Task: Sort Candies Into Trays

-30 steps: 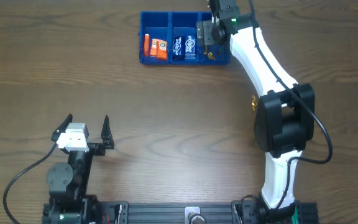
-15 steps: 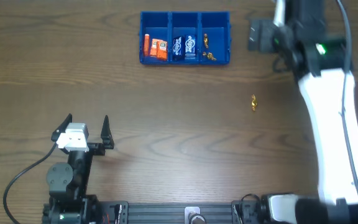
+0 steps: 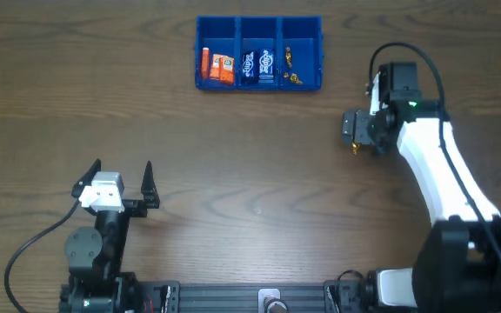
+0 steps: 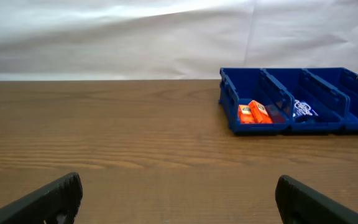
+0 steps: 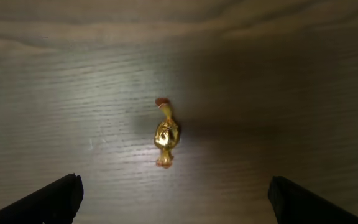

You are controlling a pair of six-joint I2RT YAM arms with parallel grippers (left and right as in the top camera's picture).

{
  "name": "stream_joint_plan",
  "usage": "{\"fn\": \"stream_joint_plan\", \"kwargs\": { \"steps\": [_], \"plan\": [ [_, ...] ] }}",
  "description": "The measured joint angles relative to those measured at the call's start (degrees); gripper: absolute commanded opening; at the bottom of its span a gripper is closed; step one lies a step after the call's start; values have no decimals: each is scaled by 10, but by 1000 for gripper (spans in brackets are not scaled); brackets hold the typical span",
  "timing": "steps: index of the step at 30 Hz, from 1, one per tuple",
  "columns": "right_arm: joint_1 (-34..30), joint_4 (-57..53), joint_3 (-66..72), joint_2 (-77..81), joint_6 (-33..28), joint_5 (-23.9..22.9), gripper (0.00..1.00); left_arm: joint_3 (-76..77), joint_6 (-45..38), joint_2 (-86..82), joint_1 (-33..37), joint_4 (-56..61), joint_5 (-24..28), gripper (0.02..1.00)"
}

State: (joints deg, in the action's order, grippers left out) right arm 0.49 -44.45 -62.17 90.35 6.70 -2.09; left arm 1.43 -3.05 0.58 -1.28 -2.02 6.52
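Note:
A blue tray (image 3: 259,23) with three compartments stands at the back of the table; orange candies (image 3: 217,65) lie in its left compartment, blue ones (image 3: 256,65) in the middle, gold ones (image 3: 291,69) in the right. The left wrist view shows the same tray (image 4: 247,121) off to one side. One gold-wrapped candy (image 5: 166,134) lies on the bare wood, directly under my right gripper (image 5: 173,198), which hangs open above it with a finger on each side. In the top view that gripper (image 3: 361,130) covers most of the candy. My left gripper (image 3: 122,176) stands open near the front left, holding nothing.
Bare wooden table (image 3: 233,174) stretches between the tray and the arms' bases. A white backdrop rises behind the table's far edge in the left wrist view.
The right arm has swung away from the tray's right compartment, out to the right and back down over the loose gold candy. The left arm has not moved.

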Motion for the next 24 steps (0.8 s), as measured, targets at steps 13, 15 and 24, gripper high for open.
{"fn": "stream_joint_plan", "kwargs": {
  "steps": [13,15,24],
  "plan": [
    [0,56,1,114,-14,9,912,0,0,0,0,0,0,998],
    [0,55,1,121,-14,9,886,0,0,0,0,0,0,998],
    [0,55,18,122,-17,9,812,0,0,0,0,0,0,996]
  ]
}}
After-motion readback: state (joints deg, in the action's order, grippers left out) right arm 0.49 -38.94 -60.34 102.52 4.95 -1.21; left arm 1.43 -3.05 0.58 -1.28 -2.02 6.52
